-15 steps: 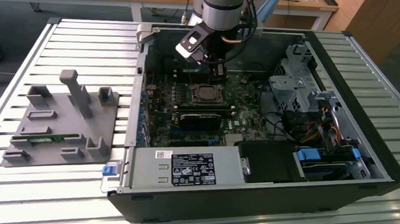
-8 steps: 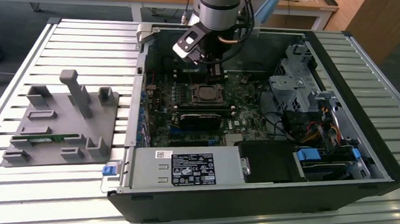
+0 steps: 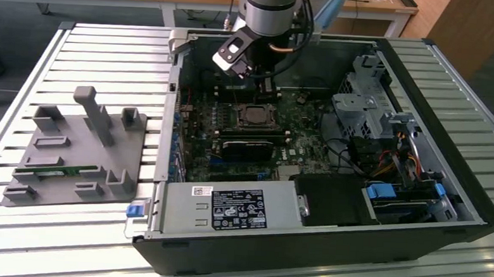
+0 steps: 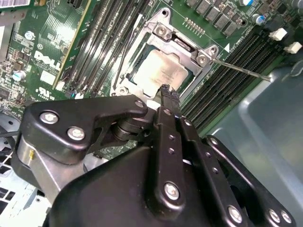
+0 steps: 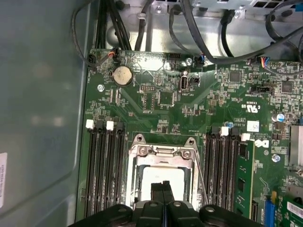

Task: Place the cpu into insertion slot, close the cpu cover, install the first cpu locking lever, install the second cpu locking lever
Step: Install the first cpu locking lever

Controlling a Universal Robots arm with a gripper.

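The cpu [image 4: 158,75], a dull silver square, lies in the insertion slot [image 3: 257,115] on the green board. The silver cpu cover [image 5: 163,152] lies flat around it, its cut-out showing the chip [image 5: 165,175]. A thin metal locking lever [image 4: 241,71] sticks out sideways from the socket's corner, and it runs along the socket's side in the first wrist view [image 5: 200,176]. My gripper [image 4: 165,90] hangs just above the chip's edge with its black fingers pressed together and nothing between them. In the exterior view my gripper [image 3: 262,92] stands over the far side of the socket.
Long black memory slots [image 5: 102,165] flank the socket on both sides. Black cables [image 5: 199,42] cross the case wall beyond the board. The exterior view shows a drive cage [image 3: 367,100], a power supply [image 3: 226,207] and a grey fixture plate [image 3: 77,155] on the slatted table.
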